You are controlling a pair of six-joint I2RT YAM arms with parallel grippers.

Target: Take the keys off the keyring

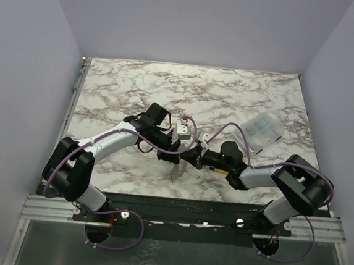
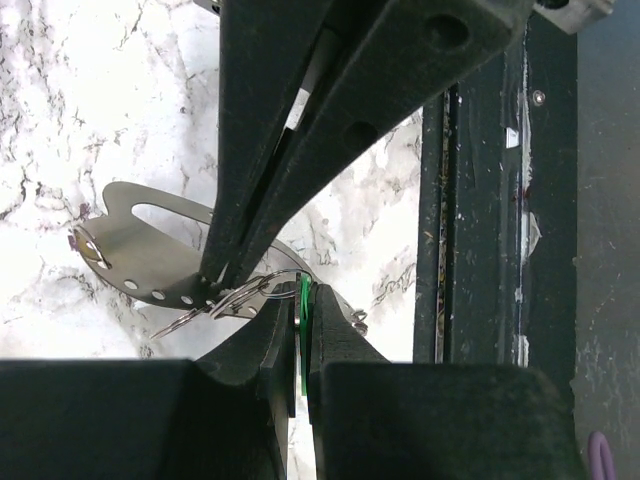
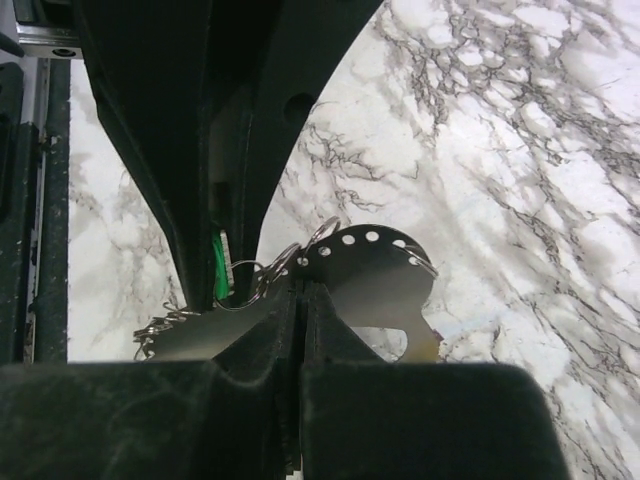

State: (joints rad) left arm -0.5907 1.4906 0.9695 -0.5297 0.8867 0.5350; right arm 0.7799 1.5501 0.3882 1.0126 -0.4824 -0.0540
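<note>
My two grippers meet above the near middle of the marble table. The keyring is a flat silvery plate (image 3: 385,285) with a row of holes and thin wire rings (image 2: 255,288); it also shows in the top view (image 1: 178,170). My right gripper (image 3: 300,292) is shut on the plate's edge. My left gripper (image 2: 303,297) is shut on the green-headed key (image 2: 303,335), which hangs on a wire ring. The key also shows in the right wrist view (image 3: 219,268). In the top view the left gripper (image 1: 175,156) and the right gripper (image 1: 190,160) nearly touch. Other keys are not distinct.
A clear plastic box (image 1: 261,131) lies at the right back. The black rail (image 2: 480,200) at the table's near edge runs some way in front of the grippers. A short bit of chain (image 3: 165,325) hangs from the plate's end.
</note>
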